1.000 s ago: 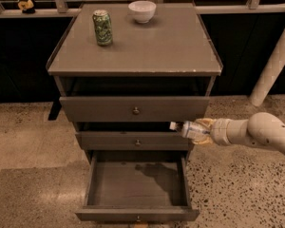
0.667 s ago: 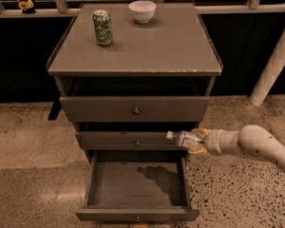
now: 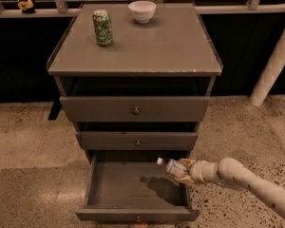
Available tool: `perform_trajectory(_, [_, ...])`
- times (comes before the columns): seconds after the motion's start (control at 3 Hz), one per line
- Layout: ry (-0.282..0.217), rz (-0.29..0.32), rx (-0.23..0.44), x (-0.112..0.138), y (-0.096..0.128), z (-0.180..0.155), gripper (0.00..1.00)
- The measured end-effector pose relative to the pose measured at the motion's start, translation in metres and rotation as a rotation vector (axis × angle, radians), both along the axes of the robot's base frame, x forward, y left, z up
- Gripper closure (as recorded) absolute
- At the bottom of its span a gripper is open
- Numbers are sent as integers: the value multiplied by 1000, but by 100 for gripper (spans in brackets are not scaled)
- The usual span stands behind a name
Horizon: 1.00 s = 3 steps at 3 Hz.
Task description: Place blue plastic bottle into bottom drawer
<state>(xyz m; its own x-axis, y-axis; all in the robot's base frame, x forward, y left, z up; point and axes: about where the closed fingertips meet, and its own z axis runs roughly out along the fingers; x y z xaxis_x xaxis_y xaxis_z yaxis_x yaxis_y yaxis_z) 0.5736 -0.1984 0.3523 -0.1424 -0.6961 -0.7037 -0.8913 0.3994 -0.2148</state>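
Camera view: bottle held over the open bottom drawer

On the grey-brown cabinet's flat counter [image 3: 180, 51], a green patterned metal can [image 3: 102, 27] stands upright at about ten o'clock. A small white round bowl [image 3: 142, 11] sits near twelve o'clock. Both are well apart from the work below.

The top drawer [image 3: 109, 109] and middle drawer [image 3: 109, 140] are pushed in. The bottom drawer [image 3: 133, 214], a deep grey-brown box with a small round knob, is pulled right out, and its floor shows only a shadow.

Over its three o'clock side hangs the blue plastic bottle [image 3: 168, 165], small and clear with a white cap and pale label. It lies nearly level, cap pointing towards ten o'clock, and seems to be above the drawer floor, not resting on it.

The pale two-finger hand [image 3: 181, 171] is clamped around the bottle's base end. The cream arm [image 3: 247, 182] reaches in from four o'clock, probably so the closed drawers above do not block it.

Judging by this, the carry is nearly done. Lowering and letting go remain, and the right wall is close.
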Motion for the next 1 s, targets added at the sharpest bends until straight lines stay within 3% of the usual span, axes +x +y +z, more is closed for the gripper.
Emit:
perform_trajectory(0.67, [26,-11,7,-7,-1,-19,100])
perform_trajectory(1.0, [119,-62,-11,-29,1,-93,100])
